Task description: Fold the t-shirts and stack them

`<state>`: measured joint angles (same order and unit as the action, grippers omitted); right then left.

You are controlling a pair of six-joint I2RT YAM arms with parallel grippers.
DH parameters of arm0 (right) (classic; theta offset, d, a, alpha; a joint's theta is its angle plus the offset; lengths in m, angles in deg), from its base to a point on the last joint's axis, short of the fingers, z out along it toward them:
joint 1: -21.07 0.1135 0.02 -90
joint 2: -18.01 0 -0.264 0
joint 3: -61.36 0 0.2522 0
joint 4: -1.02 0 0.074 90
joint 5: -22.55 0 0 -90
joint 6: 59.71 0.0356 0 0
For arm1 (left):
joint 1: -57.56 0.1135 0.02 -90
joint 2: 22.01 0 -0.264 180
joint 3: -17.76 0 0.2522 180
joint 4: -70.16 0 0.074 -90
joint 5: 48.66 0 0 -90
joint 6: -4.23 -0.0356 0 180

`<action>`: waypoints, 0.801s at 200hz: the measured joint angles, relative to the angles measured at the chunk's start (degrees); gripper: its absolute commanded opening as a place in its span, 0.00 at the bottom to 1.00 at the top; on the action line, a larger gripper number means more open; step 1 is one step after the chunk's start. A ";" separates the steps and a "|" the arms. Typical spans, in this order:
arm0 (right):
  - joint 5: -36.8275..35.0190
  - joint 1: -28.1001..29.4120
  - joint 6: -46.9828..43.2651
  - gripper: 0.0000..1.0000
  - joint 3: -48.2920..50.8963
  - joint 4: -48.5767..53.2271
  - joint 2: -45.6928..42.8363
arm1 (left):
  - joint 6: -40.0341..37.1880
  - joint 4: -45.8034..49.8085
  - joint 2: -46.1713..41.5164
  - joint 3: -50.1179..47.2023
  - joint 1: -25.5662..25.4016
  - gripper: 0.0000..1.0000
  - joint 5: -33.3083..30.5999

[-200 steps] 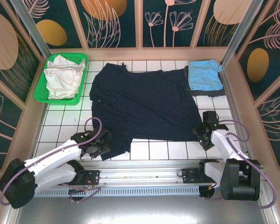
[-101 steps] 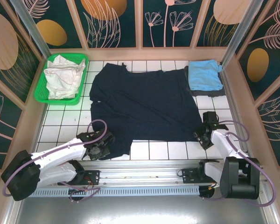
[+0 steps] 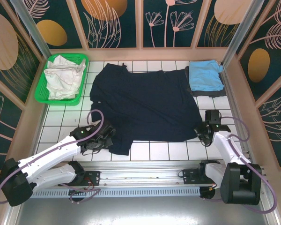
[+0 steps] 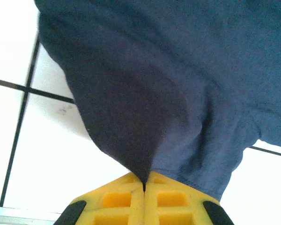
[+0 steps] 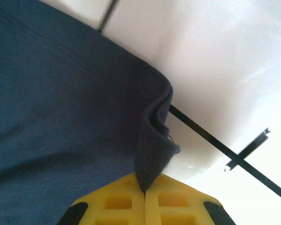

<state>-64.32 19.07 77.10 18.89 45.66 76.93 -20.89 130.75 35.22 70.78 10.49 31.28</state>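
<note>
Pinching the near side of the dark navy t-shirt (image 3: 145, 105) at the shoulder and a hem corner: left gripper (image 3: 104, 138) clamped tight on a bunched fold at the near-left corner, right gripper (image 3: 203, 132) clamped tight on the near-right corner. Shown close up from each wrist as yellow fingers (image 4: 117, 199) pressed together with a peak of navy cloth drawn into the seam between them.

Lies spread nearly flat across the white-tiled desk (image 3: 164, 150), collar toward the left, near-left corner rumpled and pulled a little off the tiles. Sits well apart from the light blue t-shirt (image 3: 205, 75), folded at the far right on top of a darker folded garment (image 3: 208, 93), and from the white t-shirt (image 3: 61, 77), crumpled in the green basket (image 3: 41, 99) at the far left.

Judged soft, light and limp: likely to sag from any pinch, hold no shape of its own and wrinkle where dragged over the tiles. Not fragile, yet prone to slipping out of a shallow bite, or to stretching crooked if one corner rises ahead of the other.

Best taken at two matching points along one edge, as here at the shoulder and hem corner of one side, or later at the shoulders, with enough cloth between the fingers to catch front and back together. Should then fold cleanly if lifted level, carried over toward the far side edge and laid down without slack.
</note>
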 measured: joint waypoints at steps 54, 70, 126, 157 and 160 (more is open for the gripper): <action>2.45 -0.15 -2.69 0.00 -10.10 0.33 1.64 | -2.95 5.09 0.83 7.32 2.49 0.00 -7.67; 4.57 0.35 -3.74 0.00 -12.90 -0.13 3.02 | -3.76 6.56 1.29 9.40 3.65 0.00 -9.73; 6.36 12.20 -0.79 0.00 -10.64 0.46 -0.11 | -2.43 15.13 -8.44 11.02 4.07 0.00 -13.33; 6.21 15.32 2.95 0.00 -6.16 3.50 -7.04 | -0.72 20.11 -12.50 11.02 4.07 0.00 -13.40; 6.19 15.37 3.15 0.00 -5.97 3.82 -7.58 | -0.66 20.57 -12.92 11.02 4.07 0.00 -13.35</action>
<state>-58.13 34.43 80.24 12.92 49.48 69.34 -21.54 151.31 22.31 81.80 14.55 17.92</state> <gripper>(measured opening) 0.055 0.054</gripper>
